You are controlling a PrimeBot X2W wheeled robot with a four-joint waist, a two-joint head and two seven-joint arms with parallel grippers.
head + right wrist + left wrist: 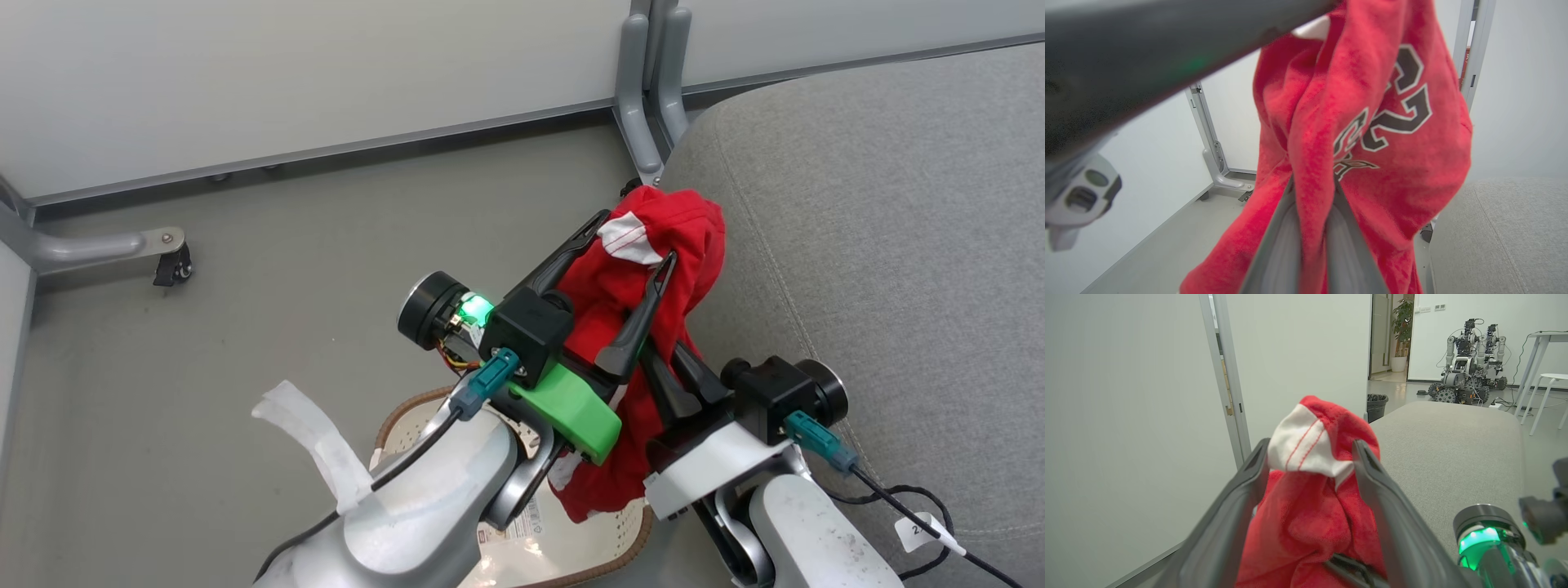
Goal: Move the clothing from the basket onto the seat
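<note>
Red jersey [645, 278] is hanging mid-frame over the basket [606, 541], beside the seat [898, 245]'s left edge; right gripper [1313, 192] is pinching it to carry, left gripper [637, 237] is standing spread around its top.

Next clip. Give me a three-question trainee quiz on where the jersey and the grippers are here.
1. True or false: the jersey lies spread flat on the sofa cushion.
2. Which gripper is clamped shut on the jersey? A. left gripper B. right gripper C. both
3. Short answer: what stands beneath the jersey's lower end?

Key:
1. False: it hangs bunched at the grippers.
2. B: the left gripper's fingers stand wide apart.
3. The basket.
</note>
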